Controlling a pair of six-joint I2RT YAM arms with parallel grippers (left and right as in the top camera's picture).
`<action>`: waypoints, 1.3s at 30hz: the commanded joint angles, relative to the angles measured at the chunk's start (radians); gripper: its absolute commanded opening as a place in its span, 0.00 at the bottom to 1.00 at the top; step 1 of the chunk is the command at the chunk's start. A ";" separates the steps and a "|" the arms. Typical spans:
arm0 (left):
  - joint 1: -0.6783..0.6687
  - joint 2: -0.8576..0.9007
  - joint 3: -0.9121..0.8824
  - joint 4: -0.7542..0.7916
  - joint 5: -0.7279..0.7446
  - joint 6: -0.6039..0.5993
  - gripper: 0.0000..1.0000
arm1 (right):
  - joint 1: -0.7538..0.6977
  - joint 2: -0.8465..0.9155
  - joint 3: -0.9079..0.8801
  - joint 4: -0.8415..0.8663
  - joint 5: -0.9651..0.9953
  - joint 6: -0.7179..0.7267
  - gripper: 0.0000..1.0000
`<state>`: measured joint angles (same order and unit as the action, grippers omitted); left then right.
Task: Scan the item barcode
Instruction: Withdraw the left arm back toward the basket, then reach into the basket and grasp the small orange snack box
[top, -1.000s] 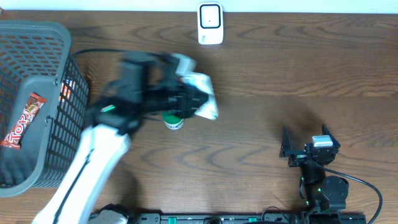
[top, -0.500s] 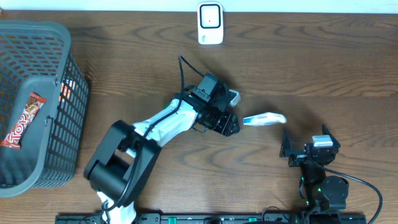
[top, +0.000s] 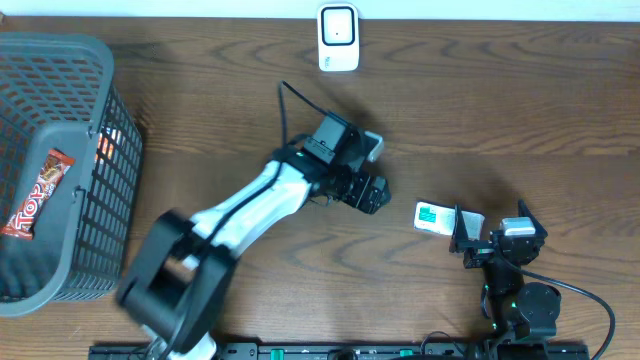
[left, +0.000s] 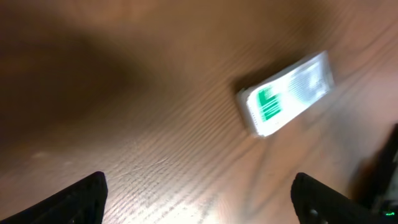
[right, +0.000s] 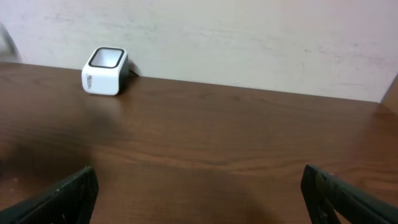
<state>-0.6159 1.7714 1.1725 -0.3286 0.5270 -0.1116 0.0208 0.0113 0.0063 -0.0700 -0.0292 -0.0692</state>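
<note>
Toward the near right corner of the table (top: 560, 120), the right gripper (right: 199, 183) waits with its fingers wide apart, empty. Just beside it lies the white-and-green packet (top: 434, 217), flat on the wood. A moment ago it was clear of the left gripper (top: 372, 192), and before that in its grasp. That gripper now hangs mid-table, spread and holding nothing. The scanner (top: 338, 38) stands well apart at the far edge, so the packet probably needs picking up again before its barcode can be read.
</note>
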 joint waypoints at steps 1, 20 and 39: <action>0.036 -0.213 0.032 -0.037 -0.060 0.025 0.97 | 0.000 -0.003 -0.001 -0.005 0.002 0.012 0.99; 1.286 -0.610 0.362 -0.441 -0.016 -0.279 0.98 | 0.000 -0.003 -0.001 -0.005 0.002 0.012 0.99; 1.284 -0.108 0.362 -0.455 -0.245 -0.324 0.98 | 0.000 -0.003 -0.001 -0.005 0.002 0.012 0.99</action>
<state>0.7113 1.6196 1.5284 -0.7864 0.3599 -0.4236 0.0208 0.0113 0.0063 -0.0700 -0.0292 -0.0692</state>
